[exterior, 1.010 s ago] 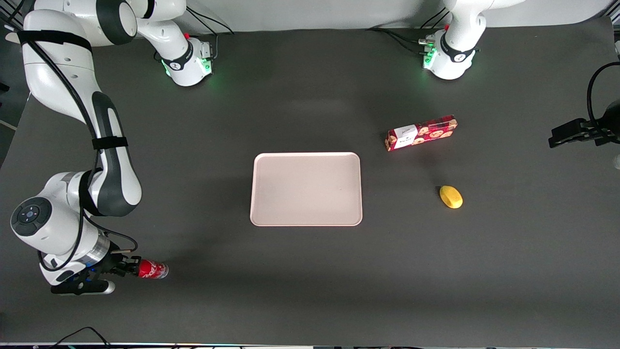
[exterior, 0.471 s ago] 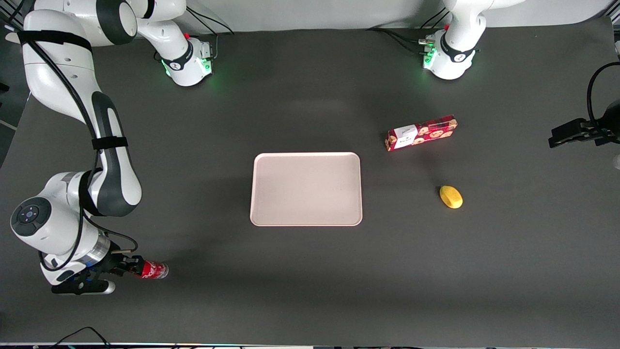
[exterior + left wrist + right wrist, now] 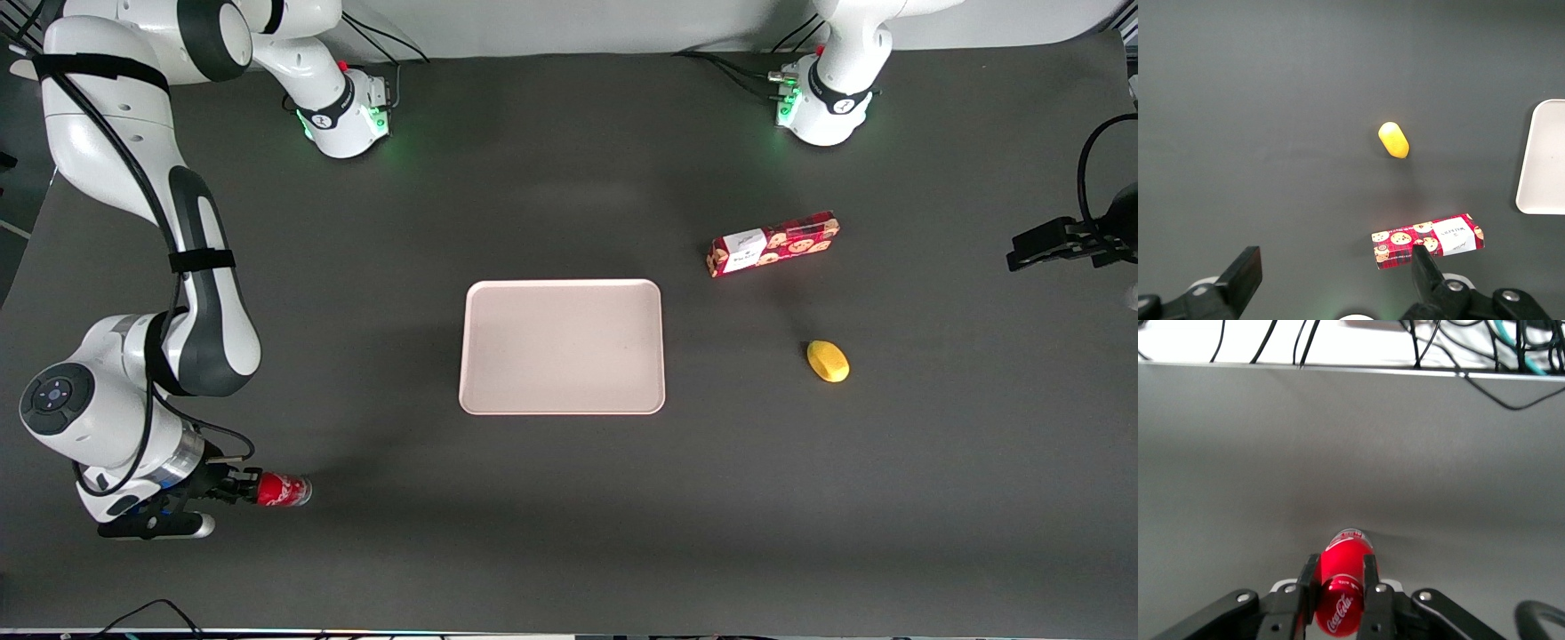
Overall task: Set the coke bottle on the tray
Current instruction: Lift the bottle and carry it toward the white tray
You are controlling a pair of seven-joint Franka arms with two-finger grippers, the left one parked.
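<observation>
Already gripped: bottle (image 3: 283,490) lies near the table's front corner at the working arm's end.

Gripper (image 3: 238,487) is closed across its body, fingers (image 3: 1370,577) on either side. Probably light, rigid and slick, so a mid-body hold suits. Its long axis runs level along the front edge, silvery base toward the tray (image 3: 562,289), well apart.

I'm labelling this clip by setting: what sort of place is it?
Probably a robotics lab bench: a dark-covered table with a tray, a cookie box and a yellow object laid out, while the pincer grips the coke bottle.
</observation>
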